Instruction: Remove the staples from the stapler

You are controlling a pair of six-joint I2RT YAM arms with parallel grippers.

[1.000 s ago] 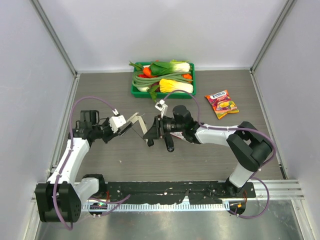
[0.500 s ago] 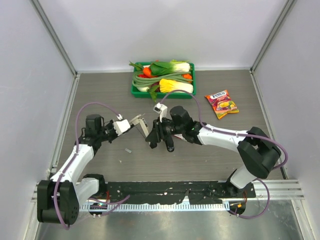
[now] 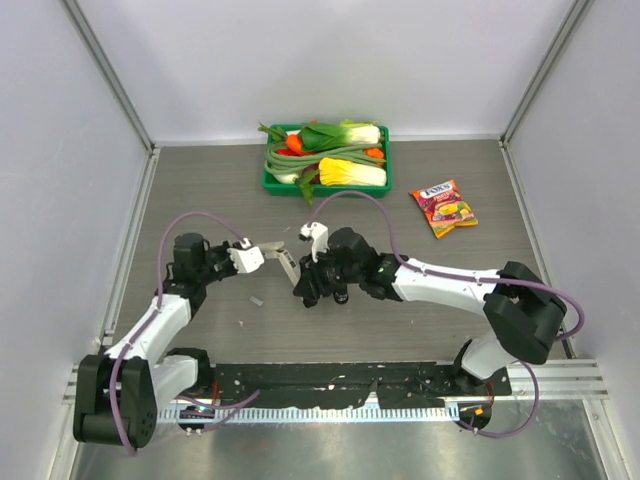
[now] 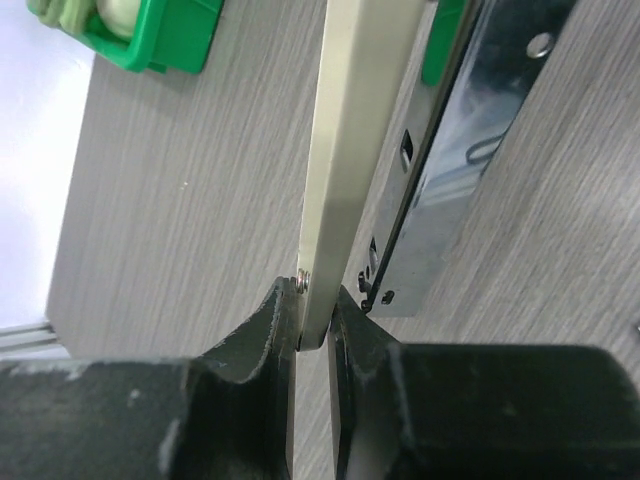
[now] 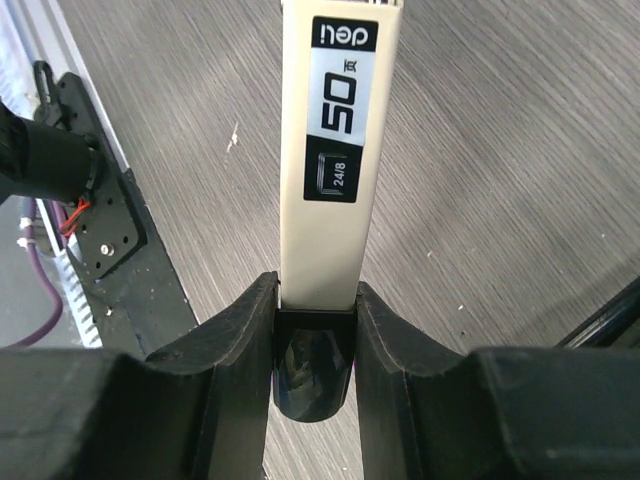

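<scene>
The stapler [image 3: 285, 262] is held open above the table between both grippers. My left gripper [image 3: 250, 256] is shut on the end of one cream arm [image 4: 340, 150]; the shiny metal magazine [image 4: 450, 170] hangs beside it to the right. My right gripper [image 3: 306, 285] is shut on the black end [image 5: 312, 370] of the cream labelled arm [image 5: 335, 130]. One short grey strip of staples [image 3: 256, 298] lies on the table below the stapler, in front of the left gripper. I see no staples in the wrist views for certain, only tiny specks.
A green tray [image 3: 272, 186] of vegetables stands at the back centre, its corner also in the left wrist view [image 4: 160, 40]. A snack packet [image 3: 443, 207] lies at the back right. A white speck [image 3: 238, 322] lies near the black base rail [image 3: 330, 385].
The right gripper has moved a little toward the near edge and the left gripper a little toward the back. The staple strip appeared on the table half a second ago and has stayed put.
</scene>
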